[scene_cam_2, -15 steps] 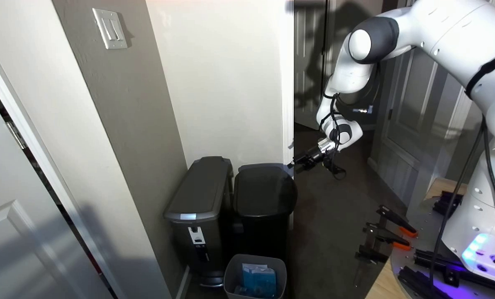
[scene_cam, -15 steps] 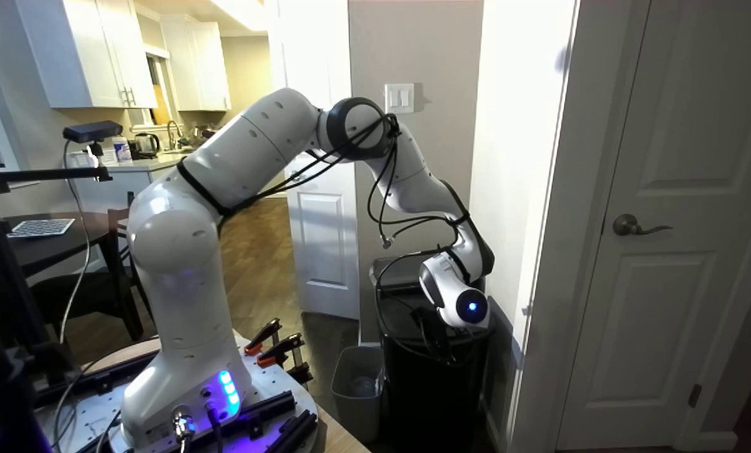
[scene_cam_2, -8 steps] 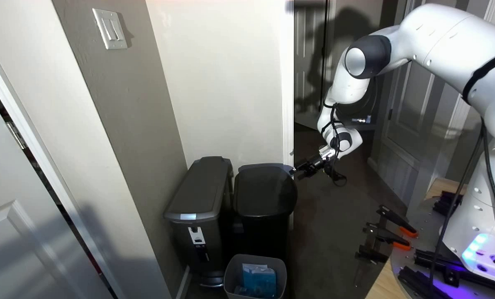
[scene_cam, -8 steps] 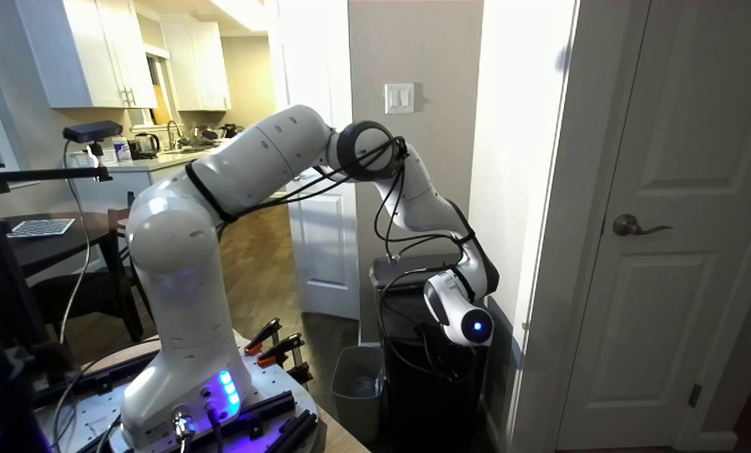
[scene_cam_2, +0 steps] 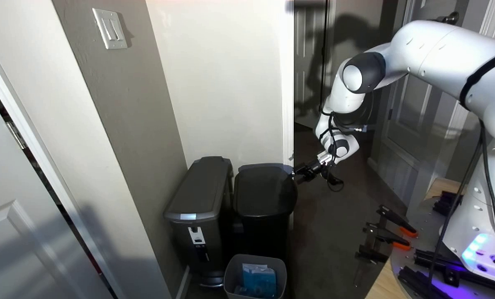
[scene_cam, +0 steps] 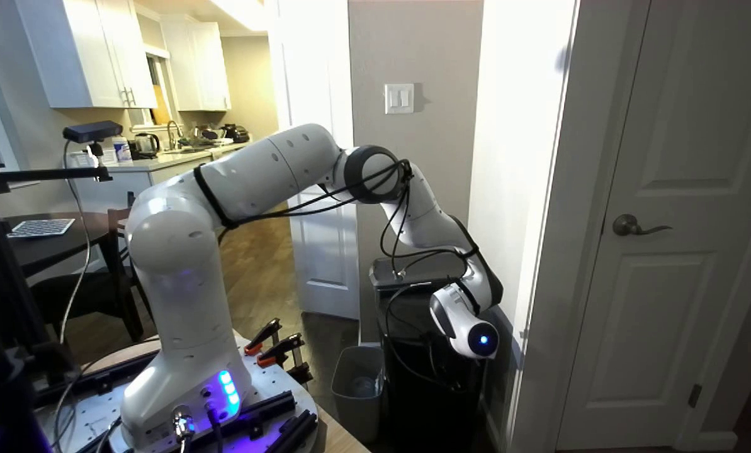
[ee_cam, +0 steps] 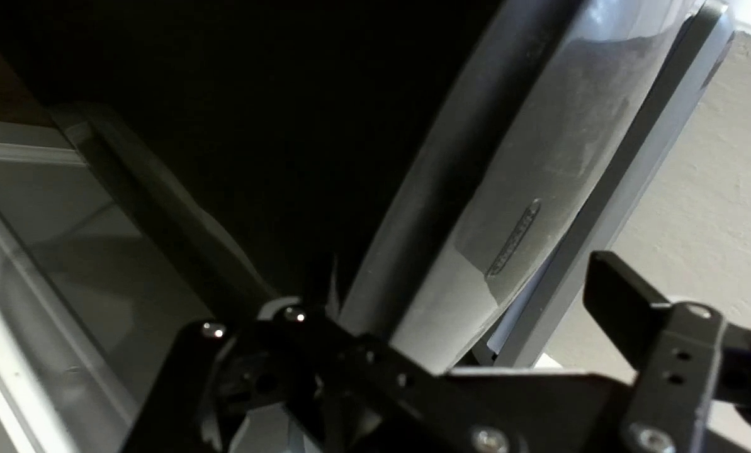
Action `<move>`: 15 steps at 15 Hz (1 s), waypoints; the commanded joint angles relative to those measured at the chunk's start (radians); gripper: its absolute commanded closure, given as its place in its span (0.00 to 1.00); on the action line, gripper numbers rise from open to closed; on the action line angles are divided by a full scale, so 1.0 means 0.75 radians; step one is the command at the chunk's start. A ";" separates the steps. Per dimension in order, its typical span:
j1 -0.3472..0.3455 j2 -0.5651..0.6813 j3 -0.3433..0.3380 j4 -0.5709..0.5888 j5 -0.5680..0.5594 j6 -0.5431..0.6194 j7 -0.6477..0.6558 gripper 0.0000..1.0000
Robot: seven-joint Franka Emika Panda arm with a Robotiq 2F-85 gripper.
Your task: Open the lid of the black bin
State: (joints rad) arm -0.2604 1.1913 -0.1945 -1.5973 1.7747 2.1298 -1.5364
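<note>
The black bin stands upright against the wall; its body also shows in an exterior view and as a dark mass in the wrist view. Its flat dark lid lies shut on top. In the wrist view the lid's grey rim with a small raised mark runs diagonally between the fingers. My gripper is at the lid's right edge, near the back corner. In the wrist view the gripper is wide open. Whether a finger touches the rim cannot be told. The arm hides the gripper in an exterior view.
A grey pedal bin stands beside the black bin. A small open grey bin with a blue packet stands in front. A pale wall rises behind the bins. Clamps stick out from the robot's table.
The arm has lowered. In an exterior view the gripper has come down to the lid's right edge. The bins and the lid have not moved.
</note>
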 commanded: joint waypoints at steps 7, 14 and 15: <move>-0.041 0.157 0.034 0.205 -0.030 -0.057 0.146 0.00; -0.040 0.107 0.048 0.177 -0.010 -0.076 0.104 0.00; -0.037 0.088 0.047 0.159 -0.005 -0.069 0.087 0.00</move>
State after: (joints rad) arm -0.2745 1.3071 -0.1681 -1.4349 1.7742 2.0900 -1.4529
